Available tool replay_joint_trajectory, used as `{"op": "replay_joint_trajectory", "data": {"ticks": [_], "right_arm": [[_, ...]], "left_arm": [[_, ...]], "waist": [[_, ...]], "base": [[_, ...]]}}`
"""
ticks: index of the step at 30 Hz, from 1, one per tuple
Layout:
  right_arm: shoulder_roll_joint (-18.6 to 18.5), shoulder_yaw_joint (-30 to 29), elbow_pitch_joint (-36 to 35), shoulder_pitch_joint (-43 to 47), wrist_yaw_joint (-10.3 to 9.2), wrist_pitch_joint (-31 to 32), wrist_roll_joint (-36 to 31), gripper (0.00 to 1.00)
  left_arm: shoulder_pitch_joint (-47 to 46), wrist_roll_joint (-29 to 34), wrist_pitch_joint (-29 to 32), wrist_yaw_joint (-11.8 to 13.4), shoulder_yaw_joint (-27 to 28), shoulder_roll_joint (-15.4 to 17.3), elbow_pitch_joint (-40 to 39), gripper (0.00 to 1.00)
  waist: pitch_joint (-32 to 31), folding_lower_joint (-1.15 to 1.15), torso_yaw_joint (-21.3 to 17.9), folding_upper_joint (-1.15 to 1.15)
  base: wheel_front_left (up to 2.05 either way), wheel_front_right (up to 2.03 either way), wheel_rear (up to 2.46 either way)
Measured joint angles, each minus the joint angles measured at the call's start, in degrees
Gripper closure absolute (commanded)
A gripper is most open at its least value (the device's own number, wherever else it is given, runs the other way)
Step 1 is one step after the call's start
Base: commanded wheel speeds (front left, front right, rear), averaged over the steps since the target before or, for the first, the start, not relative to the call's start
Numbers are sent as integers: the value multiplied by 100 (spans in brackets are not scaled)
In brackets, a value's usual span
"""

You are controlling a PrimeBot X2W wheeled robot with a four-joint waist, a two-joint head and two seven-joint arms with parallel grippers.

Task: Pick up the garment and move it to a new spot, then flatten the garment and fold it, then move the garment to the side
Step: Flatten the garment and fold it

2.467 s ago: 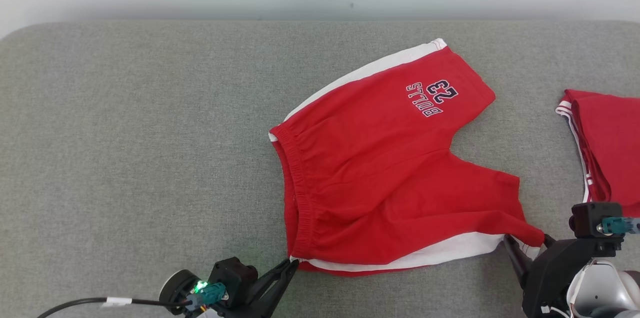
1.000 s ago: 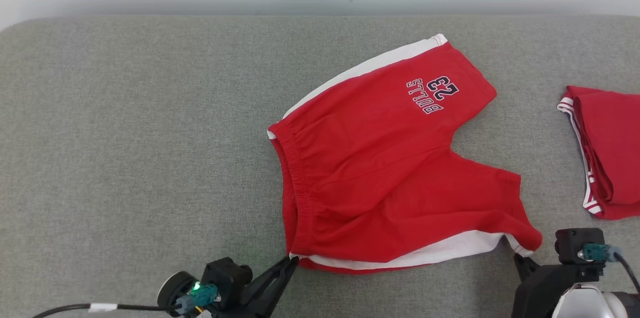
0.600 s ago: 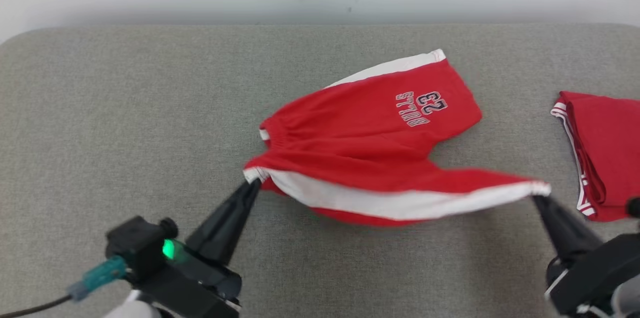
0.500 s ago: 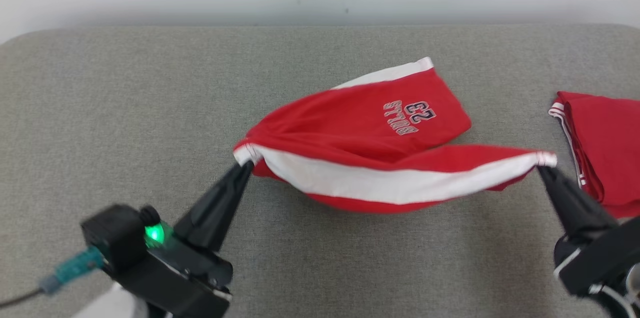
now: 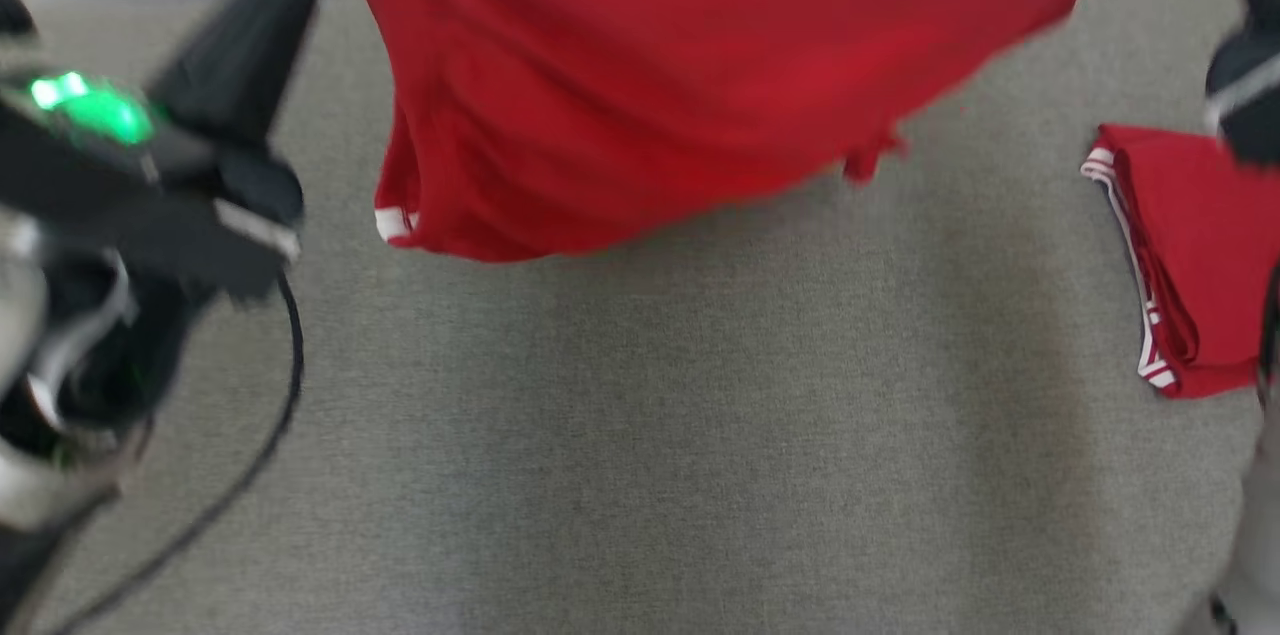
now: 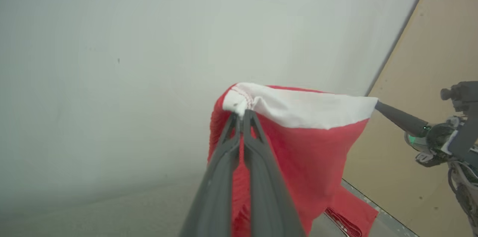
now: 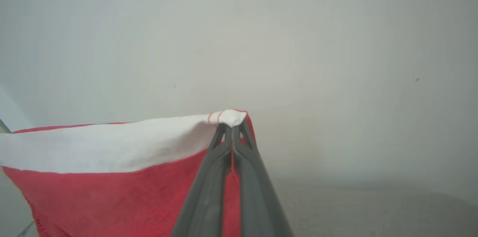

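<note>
The left hand (image 6: 242, 114) is pinching one corner of the garment (image 5: 640, 65), its two dark fingers pressed together on the white edge. The right hand (image 7: 232, 127) is doing the same at the opposite corner, fingers closed tight on a bunched bit of white cloth with red stitching. Between the two hands the white side stripe (image 7: 112, 147) is running as a taut, nearly level top edge, and the red body of the garment is hanging below it in a loose curve. In the head view the cloth is blurring at the top of the picture, with a striped hem (image 5: 395, 223) dangling at its lower left. Under it the grey fabric-covered worktop (image 5: 700, 435) is lying bare; whether the lowest fold is touching it cannot be told. A second red garment (image 5: 1200, 245), folded and trimmed in white, is lying at the right edge of the worktop, apart from the held one. A green light (image 5: 90, 105) is glowing on the left wrist, and a black cable (image 5: 285, 385) is looping down from it. A pale wall (image 6: 112, 43) is standing behind the hands.
</note>
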Motion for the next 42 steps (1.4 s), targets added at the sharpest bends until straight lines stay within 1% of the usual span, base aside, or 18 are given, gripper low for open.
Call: {"op": "replay_joint_trajectory", "data": {"ticks": [4,5,6,7,9,10,11,13,16,17,20,22,24,27,29,32,37,42], "right_arm": [[559,192,1188,-1187,-2,-45,97,100],[497,452,1419,-1478,-1,-115,-134,100],[497,452,1419,-1478,-1,-115,-134,100],[415,636,1909,-2143,1,-446,-506,100],[454,590,2466,-2671,0,-938,-822,100],[511,477,2685,-2919,0,-1285,-970,100],[511,477,2685,-2919,0,-1285,-970,100],[641,172,3120,-3491,0,-2002,-1217,100],[793,-126,3598,-4152,0,-2860,-1285,100],[805,-99,3713,-4283,0,-3021,-1306,100],[845,16,3830,-4506,0,-3418,-1100,100],[842,111,3912,-4516,0,-3401,-948,100],[733,488,4064,-4379,0,-3087,-789,100],[387,1154,4100,-3846,0,-2668,-584,100],[152,1462,3933,-3475,0,-2453,-288,100],[-176,1667,3474,-2778,0,-2221,129,100],[-782,1585,2394,-1247,0,-1527,660,100],[-1074,1104,989,667,-1,-555,1005,100]], "left_arm": [[-992,-274,401,325,192,-299,659,100],[-1277,-277,446,377,244,-355,826,100],[-1277,-277,446,377,244,-355,826,100],[-1821,-260,494,489,313,-505,1162,100],[-2337,-99,296,544,402,-677,1527,100],[-2576,3,157,541,419,-776,1662,100],[-2576,3,157,541,419,-776,1662,100],[-2950,196,-187,490,479,-1009,1960,100],[-3360,402,-710,383,545,-1240,2263,100],[-3495,603,-800,324,474,-1239,2297,100],[-3702,814,-1047,189,424,-1307,2307,100],[-3698,822,-1102,149,411,-1307,2331,100],[-3582,851,-1101,16,309,-1277,2330,100],[-3075,862,-1076,-132,85,-1262,2362,100],[-2708,822,-1082,-224,-12,-1238,2356,100],[-2001,628,-1194,-335,-93,-1237,2295,100],[-662,385,-1400,-475,-219,-1244,2111,100],[711,487,-1525,-519,-430,-1295,1869,100]], "waist": [[392,0,-75,0],[504,1,-96,1],[504,1,-96,1],[744,1,-141,1],[989,1,-189,1],[1108,1,-213,1],[1108,1,-213,1],[1342,2,-261,1],[1653,2,-331,2],[1740,2,-354,1],[1960,0,-420,1],[2057,1,-464,1],[2113,1,-507,1],[2081,1,-533,1],[2026,0,-524,1],[1880,-1,-495,0],[1477,-2,-408,0],[940,-3,-288,-1]], "base": [[0,0,0],[0,0,0],[0,0,0],[0,0,0],[0,0,0],[0,0,0],[0,0,0],[0,0,0],[0,0,0],[0,0,0],[0,0,0],[0,0,0],[0,0,0],[0,0,0],[0,0,0],[0,0,0],[0,0,0],[0,0,0]]}}
